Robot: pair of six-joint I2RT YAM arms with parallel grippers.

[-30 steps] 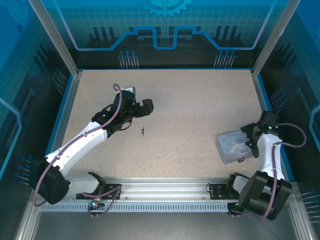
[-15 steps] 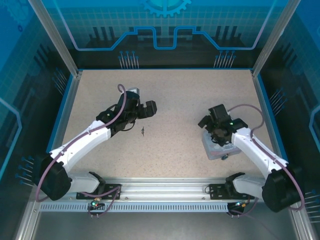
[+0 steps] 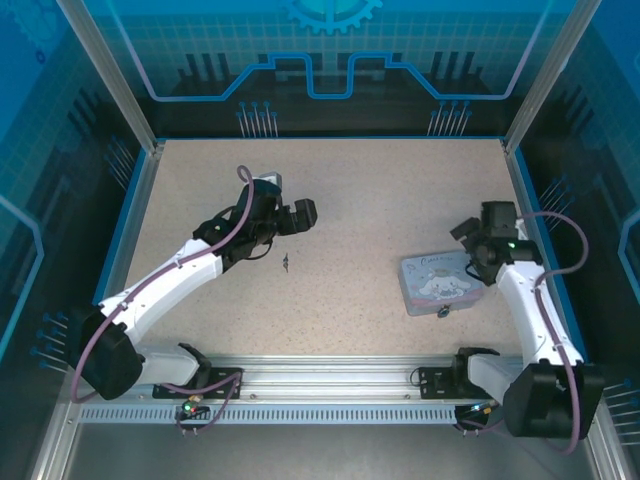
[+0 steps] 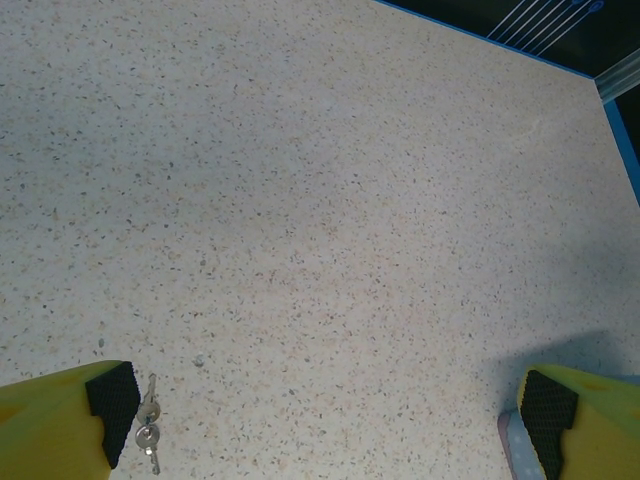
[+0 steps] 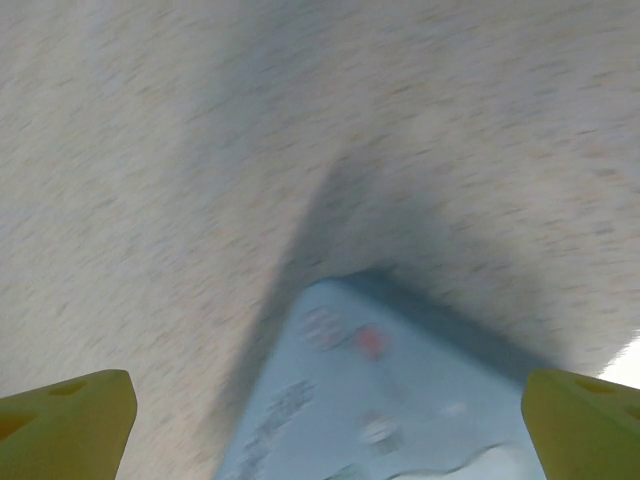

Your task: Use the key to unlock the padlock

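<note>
Left gripper (image 4: 328, 408) is held open, empty, over the two keys lying by one fingertip, likely for pickup. Right gripper (image 5: 328, 405) is spread empty by the tin (image 3: 432, 280), padlock (image 3: 441, 312) at its near edge.

Speckled beige table (image 3: 380, 200) with the two keys mid-left, pale blue tin (image 3: 437, 282) right

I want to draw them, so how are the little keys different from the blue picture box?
The thin metal keys are tiny; the pale blue rectangular tin box is far bigger. The keys are silver and plain; the tin has a cartoon picture. The keys lie near the open left hand, the tin by the open right hand. All lie flat on the speckled table, unheld.
</note>
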